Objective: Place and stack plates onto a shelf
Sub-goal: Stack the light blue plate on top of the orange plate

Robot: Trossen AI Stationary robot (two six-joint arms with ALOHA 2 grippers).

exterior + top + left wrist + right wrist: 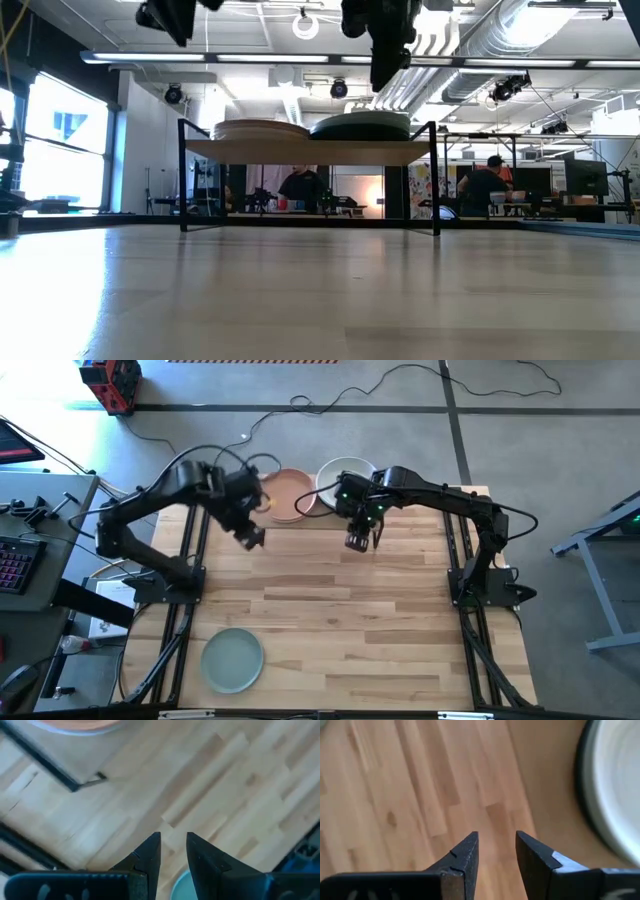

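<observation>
Two plate stacks on the shelf from above, pale green plate at the near worktop edge. Level: shelf laden, probably two piles. Wrists: left gripper and right gripper released, holding nothing.

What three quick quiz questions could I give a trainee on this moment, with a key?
1. True or false: one pale green plate lies on the table, away from the shelf.
2. Which plate tops the stack on the shelf's right side in the high view: (a) whitish, (b) black, (c) terracotta?
3. Is either hand holding a plate?

Key
1. True; it sits near the table's front left corner in the high view.
2. (a) the whitish plate; the peach plate tops the left stack.
3. No. The left hand and the right hand both hover over bare wood in front of the shelf, fingers slightly apart and empty.
</observation>
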